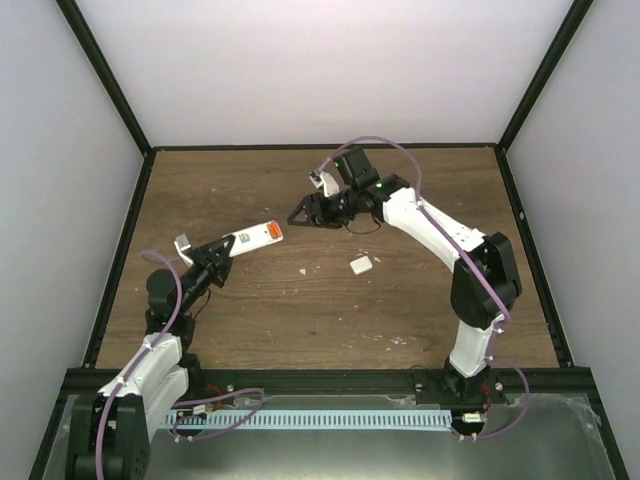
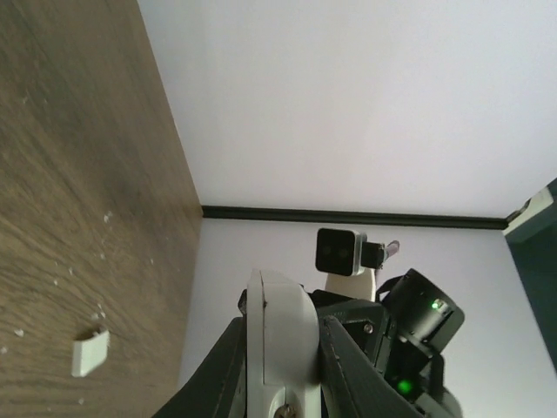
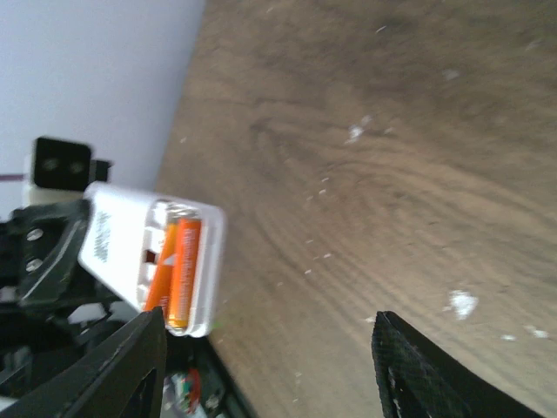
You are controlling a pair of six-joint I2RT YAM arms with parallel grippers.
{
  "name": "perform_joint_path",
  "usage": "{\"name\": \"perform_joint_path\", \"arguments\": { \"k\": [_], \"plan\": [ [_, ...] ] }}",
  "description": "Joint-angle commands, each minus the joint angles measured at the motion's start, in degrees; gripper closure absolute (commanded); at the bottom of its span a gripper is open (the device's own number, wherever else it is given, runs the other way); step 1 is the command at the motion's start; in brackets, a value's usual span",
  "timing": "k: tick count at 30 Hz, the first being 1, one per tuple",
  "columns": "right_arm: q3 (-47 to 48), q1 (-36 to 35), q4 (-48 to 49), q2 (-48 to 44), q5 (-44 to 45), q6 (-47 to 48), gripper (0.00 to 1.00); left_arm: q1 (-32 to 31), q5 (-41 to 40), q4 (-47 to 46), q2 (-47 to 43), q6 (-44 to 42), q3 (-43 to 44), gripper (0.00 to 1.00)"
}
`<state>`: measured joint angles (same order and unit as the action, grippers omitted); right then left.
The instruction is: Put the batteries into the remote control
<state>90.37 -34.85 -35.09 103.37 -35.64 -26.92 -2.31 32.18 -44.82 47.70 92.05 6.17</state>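
The white remote control (image 1: 250,239) is held up off the table, with my left gripper (image 1: 228,247) shut on its near end. In the left wrist view its rounded end (image 2: 278,335) is squeezed between both dark fingers (image 2: 352,366). The right wrist view shows its open compartment (image 3: 130,252) with two orange batteries (image 3: 178,270) lying side by side in it; in the top view they show as an orange patch (image 1: 272,231). My right gripper (image 1: 298,212) hovers just right of the remote's far end, open and holding nothing (image 3: 270,370).
A small loose white cover piece (image 1: 361,264) lies on the wooden table (image 1: 400,310) right of centre, also seen in the left wrist view (image 2: 90,353). Pale crumbs (image 3: 461,303) are scattered over the wood. Black frame rails (image 1: 120,250) edge the table.
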Motion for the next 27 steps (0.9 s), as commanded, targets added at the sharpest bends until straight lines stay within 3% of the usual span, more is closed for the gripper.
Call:
{"name": "perform_joint_path", "arguments": {
  "k": [1,9,20,27],
  "plan": [
    [-1.2,-0.9,6.7,-0.6,-12.2,-3.6,0.43,-0.3,2.8,-2.1,-0.9,7.6,1.0,1.0],
    [-2.6,-1.1,9.6,0.5,-18.2,-6.7,0.43,-0.3,4.9,-3.8,0.2,11.1,1.3,1.0],
    [-2.0,-2.7,8.1,3.1,-19.6,-6.3,0.42,-0.4,5.3,-7.6,2.7,13.5,2.7,1.0],
    [-0.8,-3.6,8.9,3.9,-20.1,-6.7,0.5,-0.3,5.8,-7.0,3.1,12.4,3.4,1.0]
  ]
}}
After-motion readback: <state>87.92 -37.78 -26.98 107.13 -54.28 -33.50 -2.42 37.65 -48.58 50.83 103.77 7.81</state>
